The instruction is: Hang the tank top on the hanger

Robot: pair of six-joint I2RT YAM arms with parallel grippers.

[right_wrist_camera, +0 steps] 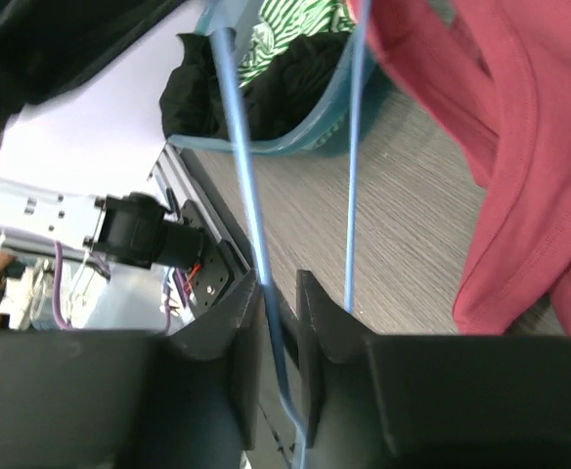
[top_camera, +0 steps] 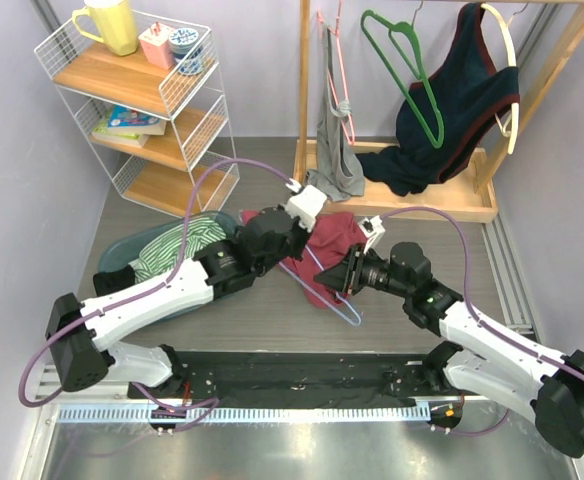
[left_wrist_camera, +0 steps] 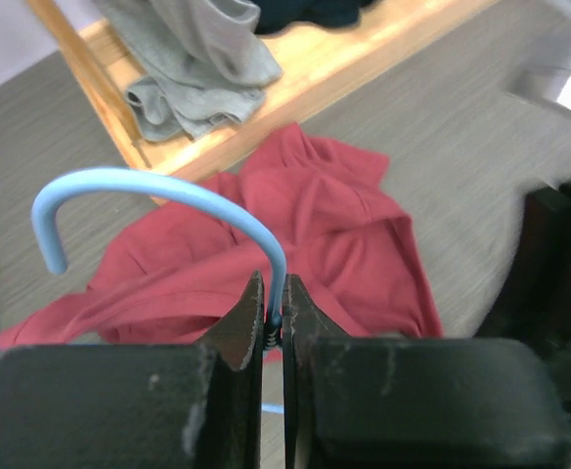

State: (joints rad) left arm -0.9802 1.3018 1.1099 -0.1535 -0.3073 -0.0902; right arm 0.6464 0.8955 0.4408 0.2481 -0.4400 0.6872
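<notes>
1. The left gripper (left_wrist_camera: 274, 293) is clenched on the hanger (left_wrist_camera: 168, 186) at its neck, hook just above the fingertips
2. The right gripper (right_wrist_camera: 278, 288) straddles a frame wire (whether pinched, I cannot tell)
3. The tank top (left_wrist_camera: 334, 225) lies crumpled beyond the left gripper, one strap apparently already threaded on; the other side remains

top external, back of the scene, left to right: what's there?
wire shelf → grey garment → green hanger → navy garment → cream hanger
</notes>
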